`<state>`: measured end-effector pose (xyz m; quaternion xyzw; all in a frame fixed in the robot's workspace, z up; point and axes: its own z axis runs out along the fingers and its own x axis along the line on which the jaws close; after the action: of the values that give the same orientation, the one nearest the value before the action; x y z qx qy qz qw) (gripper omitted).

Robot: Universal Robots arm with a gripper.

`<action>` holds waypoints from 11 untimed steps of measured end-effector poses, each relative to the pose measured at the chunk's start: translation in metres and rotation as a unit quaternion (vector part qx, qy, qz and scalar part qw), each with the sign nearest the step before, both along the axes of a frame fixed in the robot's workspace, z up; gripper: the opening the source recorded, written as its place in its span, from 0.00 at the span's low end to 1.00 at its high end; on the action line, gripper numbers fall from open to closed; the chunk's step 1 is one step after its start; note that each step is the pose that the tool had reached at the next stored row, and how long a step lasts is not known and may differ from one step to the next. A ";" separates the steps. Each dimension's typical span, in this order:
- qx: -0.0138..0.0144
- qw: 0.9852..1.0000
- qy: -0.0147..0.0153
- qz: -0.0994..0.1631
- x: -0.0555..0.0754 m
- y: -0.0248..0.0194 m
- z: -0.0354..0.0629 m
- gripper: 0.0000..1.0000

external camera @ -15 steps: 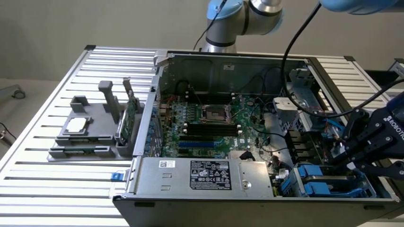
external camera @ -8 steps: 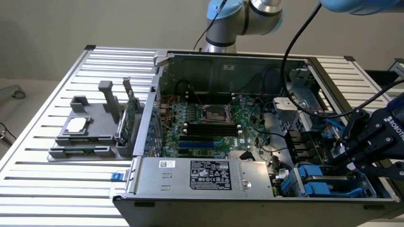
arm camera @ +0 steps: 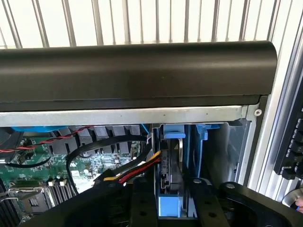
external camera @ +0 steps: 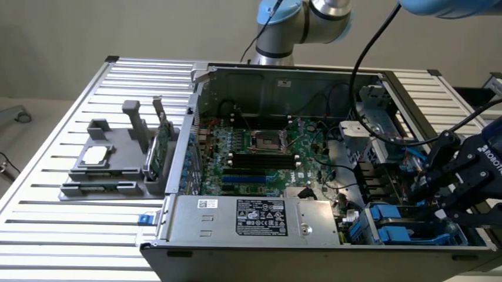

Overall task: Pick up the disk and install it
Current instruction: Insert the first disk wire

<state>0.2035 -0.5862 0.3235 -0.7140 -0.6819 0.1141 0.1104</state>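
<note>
The disk (arm camera: 173, 161) stands on edge in its blue carrier, down in the drive bay at the corner of the open computer case (external camera: 283, 76). In the wrist view my gripper (arm camera: 173, 191) straddles it, one black finger (arm camera: 142, 198) on each side, open and with a small gap to the carrier. In the exterior view the gripper (external camera: 429, 205) hangs over the blue drive bay (external camera: 392, 220) at the case's near right corner. The disk itself is hard to make out there among the blue plastic.
A grey fixture (external camera: 110, 170) on the slatted table holds a green circuit card (external camera: 162, 147) and a small silver chip (external camera: 96, 155). Inside the case are the motherboard (external camera: 259, 153), the power supply (external camera: 259, 217) and loose cables (arm camera: 128, 170). The black case wall (arm camera: 132, 71) runs close beside the bay.
</note>
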 end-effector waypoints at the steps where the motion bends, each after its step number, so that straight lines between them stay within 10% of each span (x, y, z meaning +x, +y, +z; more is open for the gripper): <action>1: 0.000 1.000 0.000 0.000 0.000 -0.0001 0.0011 0.36; 5: 0.001 1.000 0.002 0.000 0.000 0.0000 0.0088 0.54; 11: 0.002 1.000 0.003 -0.001 0.000 0.0000 0.0242 0.54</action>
<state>0.2035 -0.5862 0.3477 -0.7140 -0.6813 0.1147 0.1138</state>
